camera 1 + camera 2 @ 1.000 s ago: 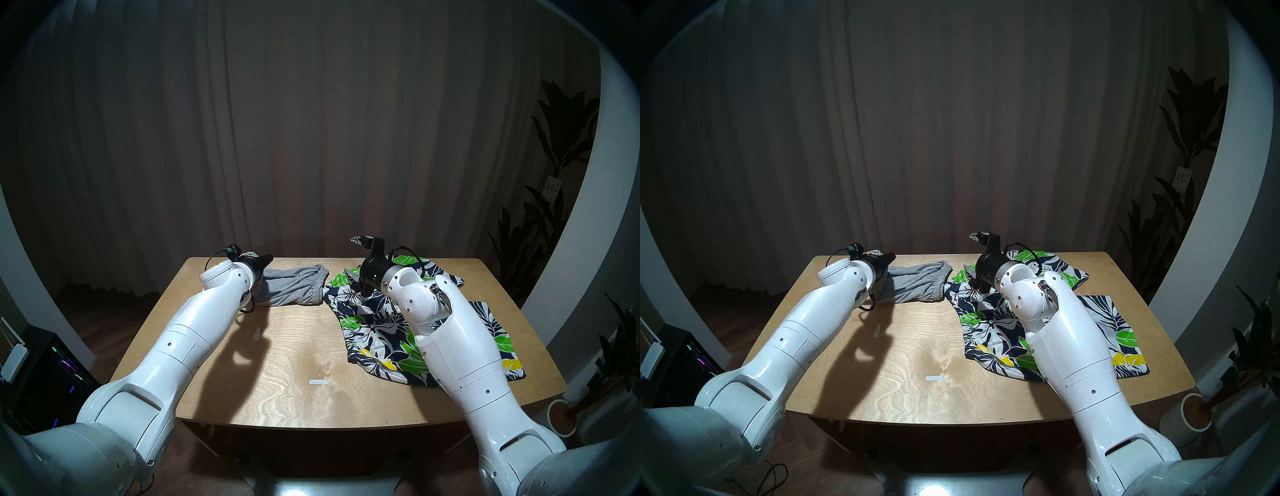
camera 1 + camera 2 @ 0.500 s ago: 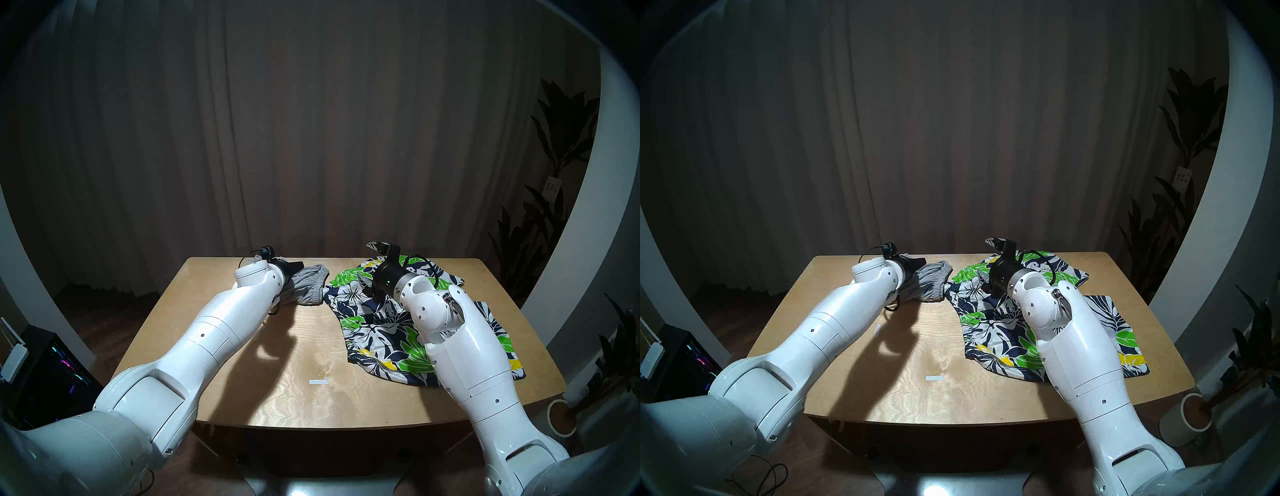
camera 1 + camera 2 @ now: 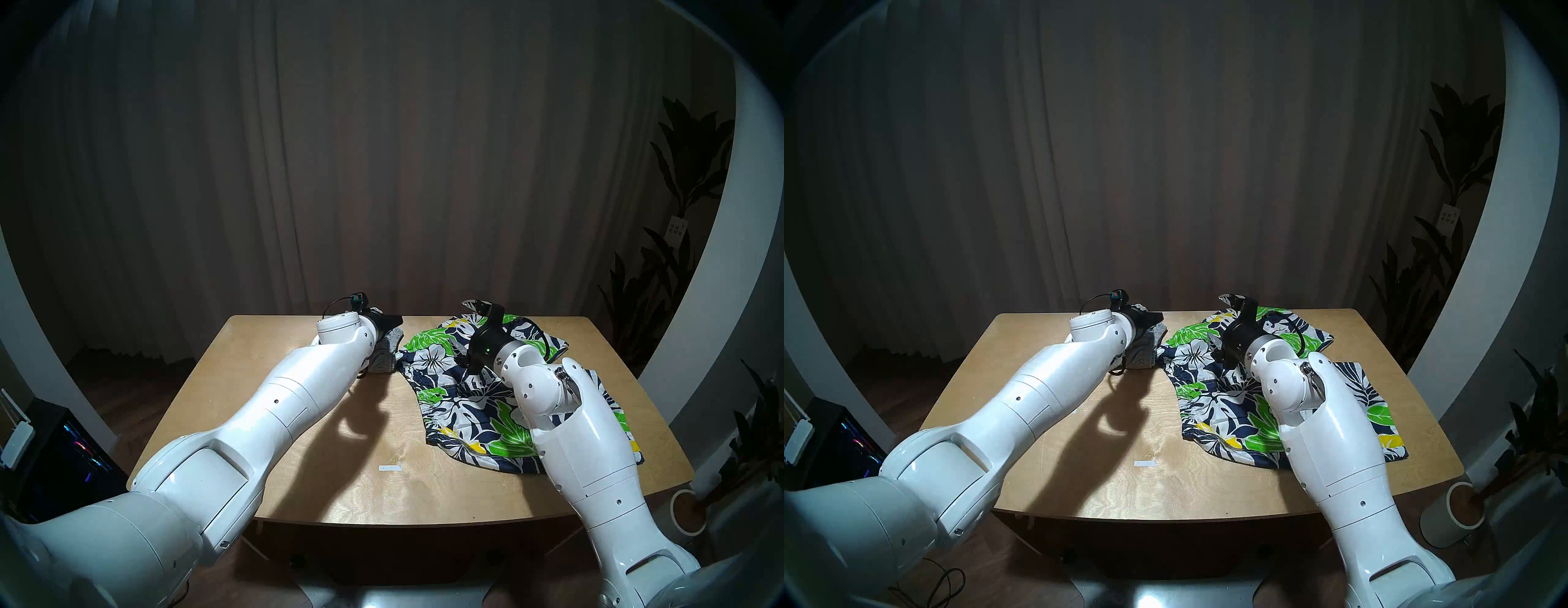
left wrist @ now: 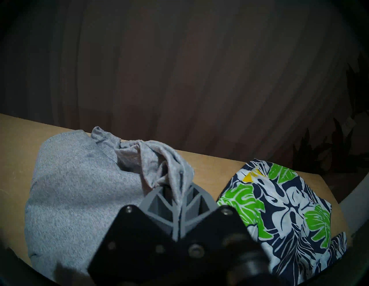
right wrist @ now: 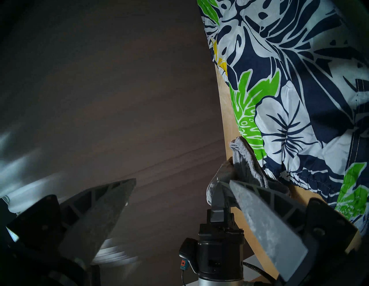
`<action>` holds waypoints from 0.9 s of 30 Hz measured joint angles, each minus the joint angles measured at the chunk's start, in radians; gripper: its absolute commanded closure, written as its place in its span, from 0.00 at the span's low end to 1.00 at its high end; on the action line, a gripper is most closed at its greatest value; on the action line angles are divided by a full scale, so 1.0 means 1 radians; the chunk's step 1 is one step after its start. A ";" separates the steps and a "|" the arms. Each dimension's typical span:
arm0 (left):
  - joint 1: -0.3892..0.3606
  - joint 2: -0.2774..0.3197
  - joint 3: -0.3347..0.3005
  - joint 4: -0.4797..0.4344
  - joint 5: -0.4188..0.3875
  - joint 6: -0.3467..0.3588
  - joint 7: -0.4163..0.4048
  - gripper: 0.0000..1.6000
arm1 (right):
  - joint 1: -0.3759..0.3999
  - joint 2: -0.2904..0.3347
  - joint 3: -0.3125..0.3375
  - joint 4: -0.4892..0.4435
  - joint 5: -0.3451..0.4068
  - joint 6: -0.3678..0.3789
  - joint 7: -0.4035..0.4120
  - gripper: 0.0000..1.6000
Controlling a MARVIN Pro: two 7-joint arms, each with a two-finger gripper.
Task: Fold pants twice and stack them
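Note:
The grey shorts lie bunched at the far middle of the wooden table. My left gripper is shut on a pinched fold of them, seen clamped between the fingers in the left wrist view, with the rest of the grey shorts doubled over below. The floral shorts lie spread flat on the right half. My right gripper hangs open well above the table, holding nothing. In the right wrist view the floral shorts touch the grey shorts.
A white tape mark sits near the table's front middle. A potted plant stands on the floor at the right, a lit computer case at the left. A dark curtain hangs behind the table.
My left gripper has carried the grey fabric to the right, folding the shorts over towards the floral pair. The right arm has drifted a little to the right, still open.

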 measured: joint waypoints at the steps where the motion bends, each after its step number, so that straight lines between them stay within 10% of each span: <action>1: 0.000 0.003 0.010 -0.004 0.003 0.012 -0.006 1.00 | -0.002 0.001 0.001 -0.003 0.000 0.000 0.001 0.00; 12: 0.061 0.084 0.094 -0.135 0.022 0.168 -0.048 1.00 | -0.029 0.015 -0.004 -0.044 0.003 0.015 0.001 0.00; 13: 0.072 0.094 0.096 -0.153 0.023 0.175 -0.048 0.77 | -0.029 0.017 -0.008 -0.045 0.003 0.017 0.000 0.00; 16: 0.092 0.113 0.097 -0.182 0.023 0.186 -0.046 0.55 | -0.028 0.020 -0.018 -0.048 -0.001 0.020 -0.001 0.00; 19: 0.114 0.132 0.093 -0.211 0.023 0.194 -0.034 0.03 | -0.025 0.022 -0.031 -0.050 -0.010 0.023 -0.003 0.00; 27: 0.149 0.168 0.086 -0.251 0.034 0.169 -0.029 0.00 | -0.016 0.025 -0.054 -0.050 -0.028 0.025 -0.008 0.00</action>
